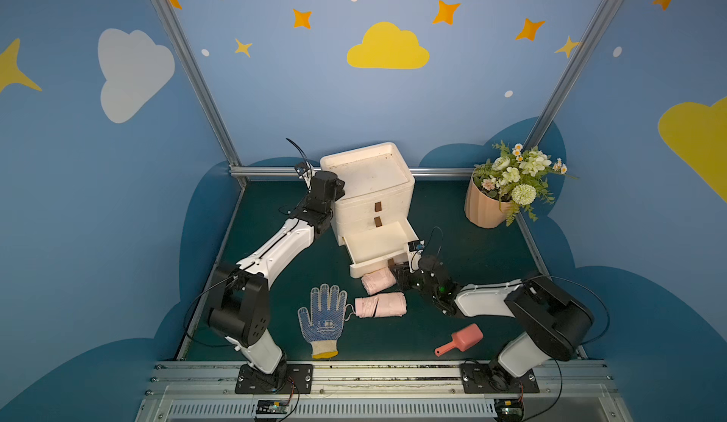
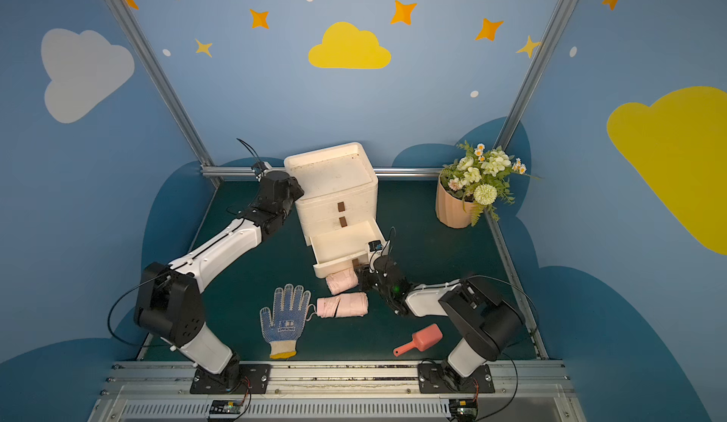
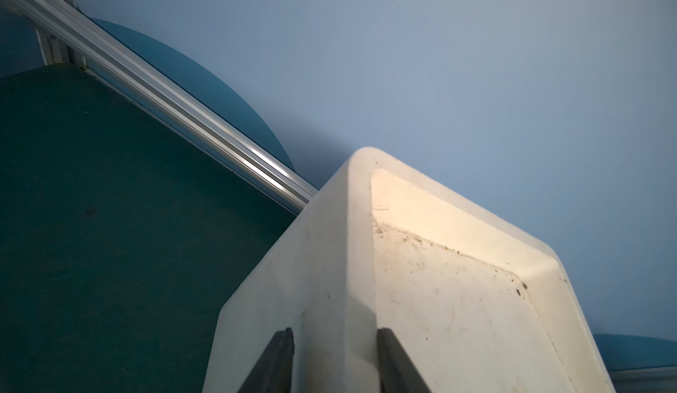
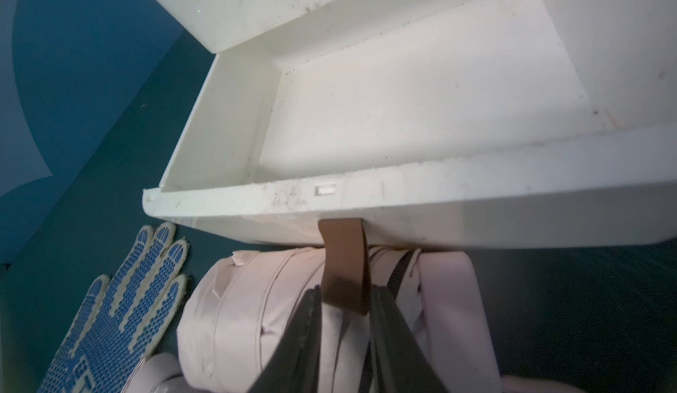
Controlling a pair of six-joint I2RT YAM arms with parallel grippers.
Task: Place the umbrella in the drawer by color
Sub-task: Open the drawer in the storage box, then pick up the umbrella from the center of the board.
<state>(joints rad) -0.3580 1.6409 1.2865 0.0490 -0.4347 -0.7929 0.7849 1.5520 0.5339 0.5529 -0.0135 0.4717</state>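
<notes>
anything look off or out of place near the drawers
One pink folded umbrella lies tight against the open bottom drawer, partly tucked under its front, not inside it; the drawer is empty.

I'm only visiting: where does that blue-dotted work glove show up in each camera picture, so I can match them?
In a top view: blue-dotted glove lies flat near the mat's front, beside the front pink umbrella.
In a top view: blue-dotted glove, same spot beside that umbrella.
Left wrist: not in it.
Right wrist: blue-dotted glove, next to the pink umbrella by the drawer.
Shared landmark: white drawer cabinet.
</notes>
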